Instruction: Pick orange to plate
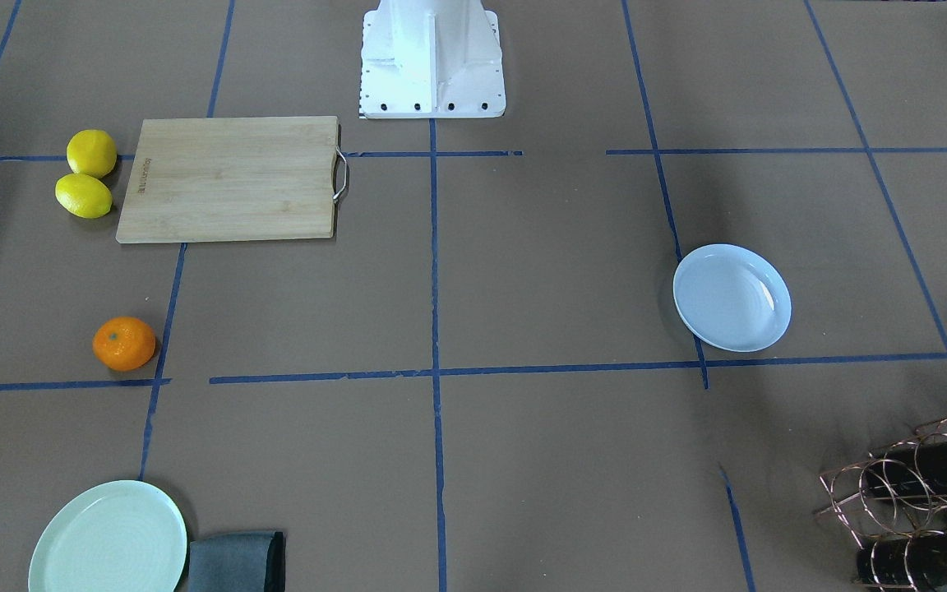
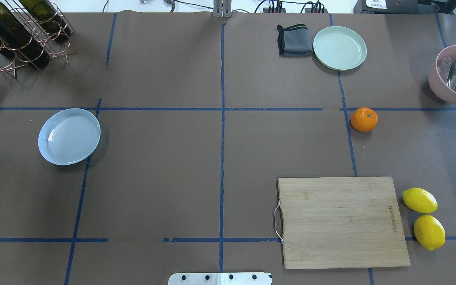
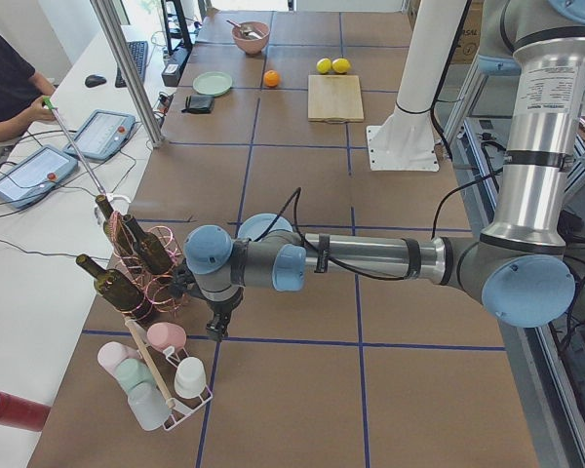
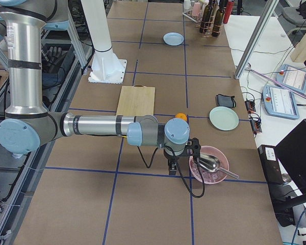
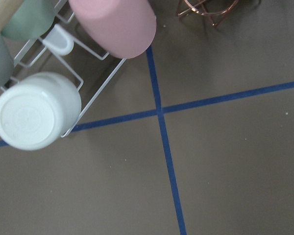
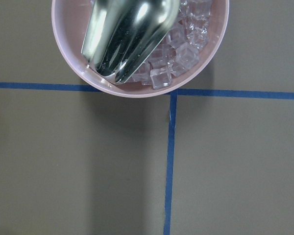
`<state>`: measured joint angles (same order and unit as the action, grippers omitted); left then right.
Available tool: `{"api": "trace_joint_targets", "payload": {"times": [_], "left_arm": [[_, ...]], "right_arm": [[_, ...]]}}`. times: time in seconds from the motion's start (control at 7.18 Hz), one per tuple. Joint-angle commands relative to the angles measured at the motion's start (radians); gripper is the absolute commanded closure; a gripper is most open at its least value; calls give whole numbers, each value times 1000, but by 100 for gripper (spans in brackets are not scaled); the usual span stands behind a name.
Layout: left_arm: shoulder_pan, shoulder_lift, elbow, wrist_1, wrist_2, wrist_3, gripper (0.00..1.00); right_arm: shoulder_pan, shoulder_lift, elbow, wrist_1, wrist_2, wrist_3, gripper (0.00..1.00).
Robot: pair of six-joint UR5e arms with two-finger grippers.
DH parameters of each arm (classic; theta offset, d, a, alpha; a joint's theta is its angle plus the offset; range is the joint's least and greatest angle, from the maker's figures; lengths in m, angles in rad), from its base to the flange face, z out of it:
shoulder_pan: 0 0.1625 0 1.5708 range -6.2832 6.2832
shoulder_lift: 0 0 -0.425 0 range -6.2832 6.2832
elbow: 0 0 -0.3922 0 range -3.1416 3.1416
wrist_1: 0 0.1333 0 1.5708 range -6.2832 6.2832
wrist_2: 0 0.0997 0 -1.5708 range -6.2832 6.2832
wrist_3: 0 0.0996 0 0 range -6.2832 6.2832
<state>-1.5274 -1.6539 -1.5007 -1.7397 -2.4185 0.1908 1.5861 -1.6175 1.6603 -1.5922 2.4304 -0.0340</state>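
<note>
On the right half of the table, just past a blue tape line, the orange [image 2: 364, 119] sat alone on the brown paper, beyond the board [image 2: 341, 221] and short of the mint plate [image 2: 339, 47], touching nothing. The plate [image 2: 69, 136] we wanted lay empty, well apart on the left half.

We judged the fruit light and firm, with a peel that gives a little. Its dimpled skin ought to hold against the pads, but being round it could roll at a nudge or squirt out of an off-centre pinch. So we would take it from straight above, one finger on either side of its widest belt, and squeeze only gently.

Now the arms. The right one had its forearm stretched level over the table's right end, wrist bent down, the right gripper [image 4: 172, 166] pointing at the paper just beside the pink bowl [image 2: 438, 81] of ice — near the orange, not over it. The left mirrored it at the other end, the left gripper [image 3: 219, 322] hanging downward close to the cups [image 5: 36, 110] and the bottles [image 3: 117, 283].

Neither wrist camera caught its own fingers, and only the side views showed the grippers — but both pairs were spread wide.
</note>
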Motion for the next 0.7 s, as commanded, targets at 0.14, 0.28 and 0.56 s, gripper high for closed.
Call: {"api": "trace_joint_targets", "payload": {"times": [0.14,0.28,0.56], "left_arm": [[143,-7,13,-231,-8,-89,0],[223,-15,13,-239,-8,-191,0],[295,-12,11,-329,4,-395,0]], "right_arm": [[0,7,73,6,-7,-4,0],[0,19,88,8,-7,-3,0],[-6,39,92,4,-1,0,0]]}}
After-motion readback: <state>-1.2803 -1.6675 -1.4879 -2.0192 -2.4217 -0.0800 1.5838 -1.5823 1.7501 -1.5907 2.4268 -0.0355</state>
